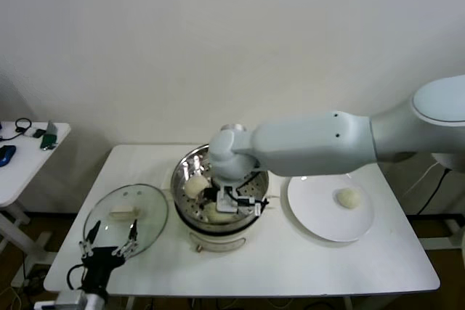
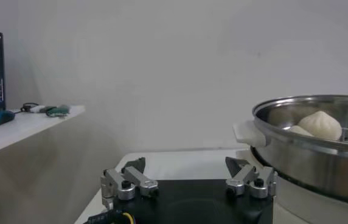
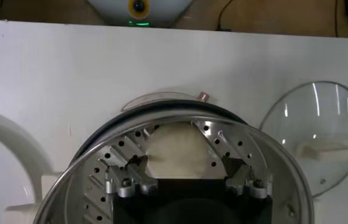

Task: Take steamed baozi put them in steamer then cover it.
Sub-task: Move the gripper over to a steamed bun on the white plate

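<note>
Over the steamer point(image 1: 218, 201) our right gripper point(image 1: 231, 201) sits down inside the basket, fingers spread apart around a baozi point(image 3: 175, 151) on the perforated floor, no clamp on it. Another bun point(image 1: 195, 186) lies in the basket beside it; one bun point(image 1: 349, 197) remains on the white plate point(image 1: 320, 226). Our left gripper point(image 1: 110, 241) hangs released at the near edge of the glass cover point(image 1: 125, 217), which lies flat on the table point(image 1: 290, 266) left of the steamer.

— What stands outside the job?
— A white table point(image 1: 305, 263) carries a flat white plate point(image 1: 320, 219) at its right. Left of it, apart, a side table point(image 1: 18, 168) holds a blue object point(image 1: 6, 153), a black cable point(image 1: 22, 125) and a green item point(image 1: 49, 136).
— Behind?
— A plain pale wall point(image 1: 218, 41).
</note>
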### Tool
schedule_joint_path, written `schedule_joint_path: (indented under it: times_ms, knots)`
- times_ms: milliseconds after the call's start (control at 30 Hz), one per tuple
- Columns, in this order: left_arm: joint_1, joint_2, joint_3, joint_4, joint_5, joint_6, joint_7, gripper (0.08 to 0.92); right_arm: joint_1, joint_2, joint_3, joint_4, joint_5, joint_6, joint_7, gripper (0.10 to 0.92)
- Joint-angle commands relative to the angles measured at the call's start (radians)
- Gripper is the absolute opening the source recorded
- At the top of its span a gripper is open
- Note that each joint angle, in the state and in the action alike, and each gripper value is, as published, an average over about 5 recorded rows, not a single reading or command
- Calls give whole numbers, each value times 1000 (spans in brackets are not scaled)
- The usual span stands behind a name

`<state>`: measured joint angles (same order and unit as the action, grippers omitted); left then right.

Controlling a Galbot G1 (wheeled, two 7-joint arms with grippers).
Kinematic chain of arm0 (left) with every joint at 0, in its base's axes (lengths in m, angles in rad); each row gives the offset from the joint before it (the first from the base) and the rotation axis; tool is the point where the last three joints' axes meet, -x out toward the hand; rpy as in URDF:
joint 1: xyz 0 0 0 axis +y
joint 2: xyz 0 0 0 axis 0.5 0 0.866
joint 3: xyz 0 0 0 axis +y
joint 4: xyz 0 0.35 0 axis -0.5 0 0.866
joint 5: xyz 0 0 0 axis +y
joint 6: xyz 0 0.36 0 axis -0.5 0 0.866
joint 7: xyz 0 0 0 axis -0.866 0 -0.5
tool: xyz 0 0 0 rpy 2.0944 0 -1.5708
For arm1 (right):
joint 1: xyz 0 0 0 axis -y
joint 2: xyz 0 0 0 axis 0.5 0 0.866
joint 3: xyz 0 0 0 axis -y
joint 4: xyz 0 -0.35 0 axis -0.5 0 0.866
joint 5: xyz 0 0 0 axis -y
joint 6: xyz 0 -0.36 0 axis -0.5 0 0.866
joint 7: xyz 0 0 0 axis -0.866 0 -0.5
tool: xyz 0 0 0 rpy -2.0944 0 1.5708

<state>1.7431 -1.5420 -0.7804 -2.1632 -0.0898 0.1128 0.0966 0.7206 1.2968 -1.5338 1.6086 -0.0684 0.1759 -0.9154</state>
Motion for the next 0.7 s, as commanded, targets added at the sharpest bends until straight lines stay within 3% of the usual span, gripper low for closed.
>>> schedule_joint_path:
  times_ms: [33, 233, 333, 533, 700]
  knots:
    - [-1, 1, 0, -6, 0, 5, 1, 823, 111, -97, 8, -6, 138, -8, -42, 822]
    - [-11, 3, 4, -16, 1, 17, 3, 823, 325, -301, -122, -58, 544, -200, -124, 823]
    - [-14, 6, 9, -13, 2, 19, 4, 823, 390, -399, -221, -116, 652, -297, -139, 823]
    - [-22, 14, 15, -6, 3, 20, 6, 823, 371, -582, -329, -191, 673, -362, -149, 823]
    - [-25, 15, 19, -6, 5, 23, 7, 823, 215, -681, -302, -257, 528, -367, -132, 823]
